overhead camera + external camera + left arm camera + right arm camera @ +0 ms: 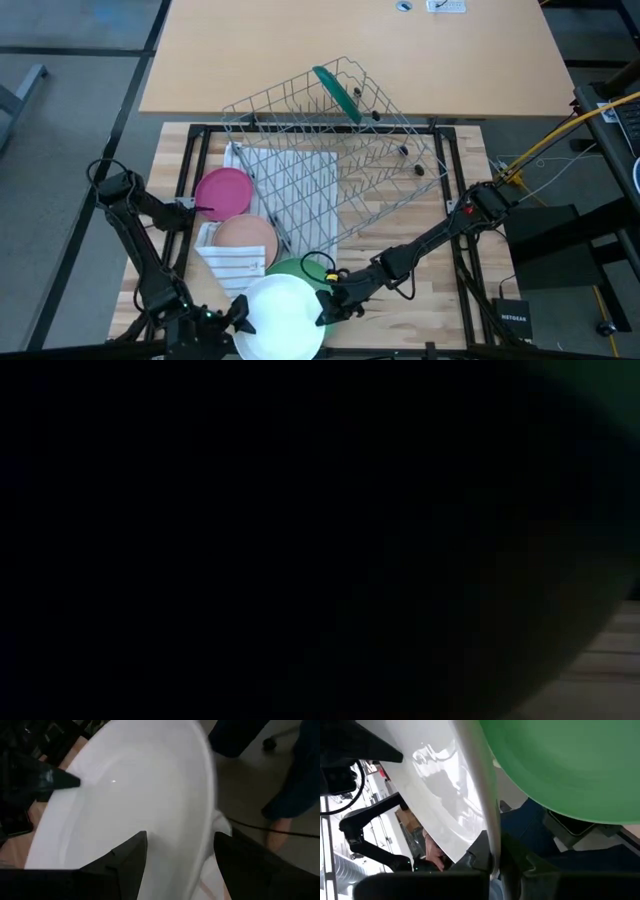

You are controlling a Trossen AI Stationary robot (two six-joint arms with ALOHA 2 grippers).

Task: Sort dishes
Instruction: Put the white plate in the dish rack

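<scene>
A large bowl (282, 318), white inside, hangs over the table's near edge between my two grippers. My right gripper (322, 308) is shut on its right rim. My left gripper (243, 318) is open at the left rim, one finger (131, 860) over the white inside and the other (245, 865) outside. A green dish (305, 268) lies just behind the bowl. A peach plate (245, 238) and a magenta plate (224, 190) rest flat on the table's left side. A dark green plate (338, 92) stands on edge in the wire rack (330, 150). My right gripper pinches the bowl's right rim (487, 827) between its two fingers, one finger (55, 780) on the white inside and the other outside. It comes from the table's right, slanting down. The bowl is held clear of the table, white side up. My left gripper: I cannot tell whether it touches the rim (207, 835).
The wire rack lies tipped across the table's middle and far part, over a white striped cloth (240, 262). A person in dark blue (295, 780) stands at the near edge. Something dark fills the low view (300, 540).
</scene>
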